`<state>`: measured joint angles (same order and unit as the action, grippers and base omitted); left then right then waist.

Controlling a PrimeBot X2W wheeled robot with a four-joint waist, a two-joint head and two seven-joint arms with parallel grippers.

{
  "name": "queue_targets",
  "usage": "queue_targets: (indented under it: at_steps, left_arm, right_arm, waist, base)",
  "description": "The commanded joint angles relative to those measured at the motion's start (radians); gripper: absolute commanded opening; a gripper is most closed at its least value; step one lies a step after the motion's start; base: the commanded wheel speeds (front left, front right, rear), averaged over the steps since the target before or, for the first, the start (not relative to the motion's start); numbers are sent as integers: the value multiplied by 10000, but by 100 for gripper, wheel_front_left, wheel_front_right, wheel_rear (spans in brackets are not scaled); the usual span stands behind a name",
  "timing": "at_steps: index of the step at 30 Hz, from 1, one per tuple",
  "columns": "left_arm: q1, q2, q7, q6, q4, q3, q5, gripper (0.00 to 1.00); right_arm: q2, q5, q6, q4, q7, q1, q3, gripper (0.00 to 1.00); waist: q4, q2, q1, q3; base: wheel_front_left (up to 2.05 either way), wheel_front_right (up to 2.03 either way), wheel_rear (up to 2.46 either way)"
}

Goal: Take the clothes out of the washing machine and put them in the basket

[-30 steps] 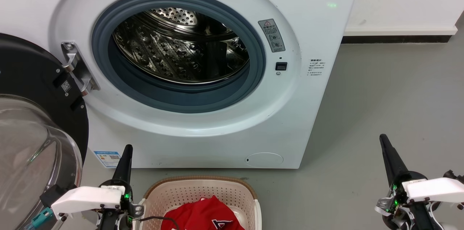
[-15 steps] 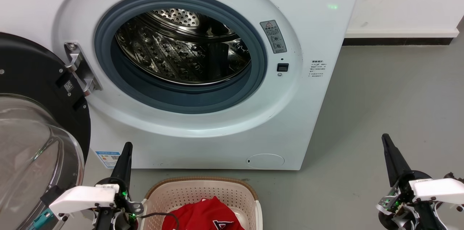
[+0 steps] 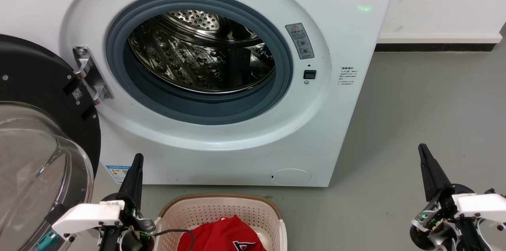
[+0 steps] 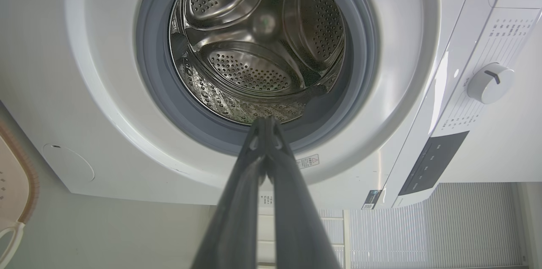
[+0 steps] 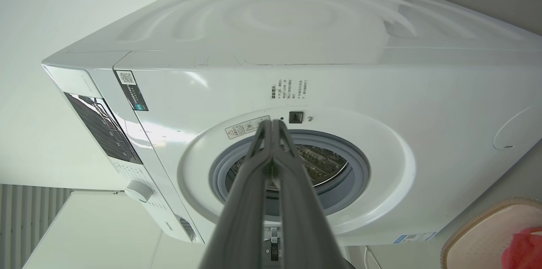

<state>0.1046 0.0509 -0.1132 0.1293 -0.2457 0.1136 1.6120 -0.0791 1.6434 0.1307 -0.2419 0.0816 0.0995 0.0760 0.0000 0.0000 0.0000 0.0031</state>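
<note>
Clothes: we see one bright red soft jersey garment (image 3: pixel 221 232) with white trim and dark lettering. It lies bunched inside the basket, and the frame edge cuts off its lower part.
Handling: we judge it light, limp and not fragile. It would sag from any hold, so we would pinch a raised fold at the top of the heap.
Basket: the low cream perforated plastic basket (image 3: pixel 221 197) with a brown woven-look rim sits on the floor just before the machine, between our two grippers.
Drum: the shiny perforated steel drum (image 3: pixel 197 57) shows no fabric where we can see in.
Machine: the large white front-loading washing machine (image 3: pixel 348 25) has its black-framed glass door (image 3: pixel 39 152) swung wide to our left.
Left gripper (image 3: pixel 138 157): the fingers are pressed together on nothing, beside the basket.
Right gripper (image 3: pixel 422 148): its fingers likewise meet empty, well apart from the basket, over the grey floor (image 3: pixel 415 97).
Progress: we judge the unloading done or nearly so.
</note>
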Motion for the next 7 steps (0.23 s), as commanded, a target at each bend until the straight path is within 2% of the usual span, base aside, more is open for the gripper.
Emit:
queue_targets:
  at_steps: [1, 7]
  left_arm:
    - [82, -14, -57, 43, -10, 35, 15, 0]
    - [81, -14, -57, 43, -10, 34, 16, 0]
  right_arm:
    - [31, 2, 0, -27, 57, 107, 22, 0]
    - [47, -29, 0, -28, 58, 110, 42, 0]
  waist:
    - [0, 0, 0, 1]
    - [0, 0, 0, 0]
  base:
    - [0, 0, 0]
    - [0, 0, 0]
